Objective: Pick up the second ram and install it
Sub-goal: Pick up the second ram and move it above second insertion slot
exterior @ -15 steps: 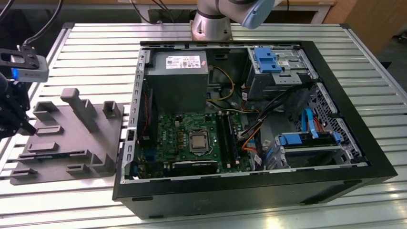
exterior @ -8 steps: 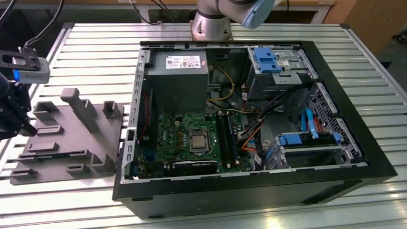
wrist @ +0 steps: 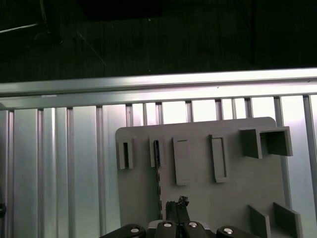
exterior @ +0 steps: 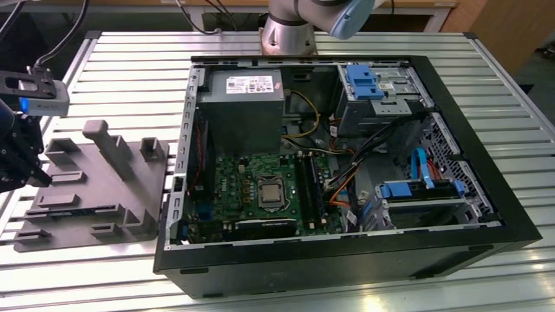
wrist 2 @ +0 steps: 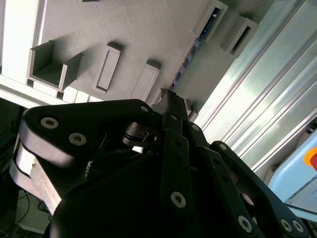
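The second ram (wrist: pixel 158 178) stands edge-on in a slot of the grey moulded tray (wrist: pixel 237 188), a thin dark strip. In the second wrist view the ram (wrist 2: pixel 190 54) runs away from the fingertips along the tray (wrist 2: pixel 148 29). My gripper (wrist: pixel 178 204) hovers above the tray, its fingers pressed together just beside the ram's near end, with nothing between them. In the exterior view the gripper (exterior: pixel 36 175) hangs over the tray (exterior: pixel 104 195) at the far left, well away from the open computer case (exterior: pixel 338 260).
The case lies on its side on a ribbed metal table (exterior: pixel 130 58), with the motherboard (exterior: pixel 260 195), its memory slots (exterior: pixel 308 188), loose cables and drive bays exposed. The tray has raised blocks (exterior: pixel 108 146). The table's edge rail (wrist: pixel 158 84) lies beyond the tray.
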Tool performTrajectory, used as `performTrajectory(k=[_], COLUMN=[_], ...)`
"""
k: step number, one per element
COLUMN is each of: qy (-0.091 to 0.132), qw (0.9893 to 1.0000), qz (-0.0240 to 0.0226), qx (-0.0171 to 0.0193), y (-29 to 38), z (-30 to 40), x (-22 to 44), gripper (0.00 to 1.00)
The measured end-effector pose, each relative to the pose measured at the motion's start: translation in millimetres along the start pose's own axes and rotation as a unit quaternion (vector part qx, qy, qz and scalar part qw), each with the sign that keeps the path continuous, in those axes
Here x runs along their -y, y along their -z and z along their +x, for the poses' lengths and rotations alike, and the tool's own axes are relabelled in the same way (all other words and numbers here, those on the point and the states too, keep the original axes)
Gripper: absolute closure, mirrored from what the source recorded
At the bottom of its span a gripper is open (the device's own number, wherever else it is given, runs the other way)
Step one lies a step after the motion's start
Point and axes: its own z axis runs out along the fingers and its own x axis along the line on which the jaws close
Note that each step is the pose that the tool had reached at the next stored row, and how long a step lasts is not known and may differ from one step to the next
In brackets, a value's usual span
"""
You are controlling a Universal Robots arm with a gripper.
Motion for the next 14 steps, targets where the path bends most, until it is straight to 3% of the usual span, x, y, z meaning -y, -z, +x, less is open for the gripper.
performTrajectory(k=[14], qy=[0.000], qw=[1.0000], qz=[0.0001], qx=[0.0001], y=[-5.2], z=[1.6], x=[0.4], gripper=[0.89])
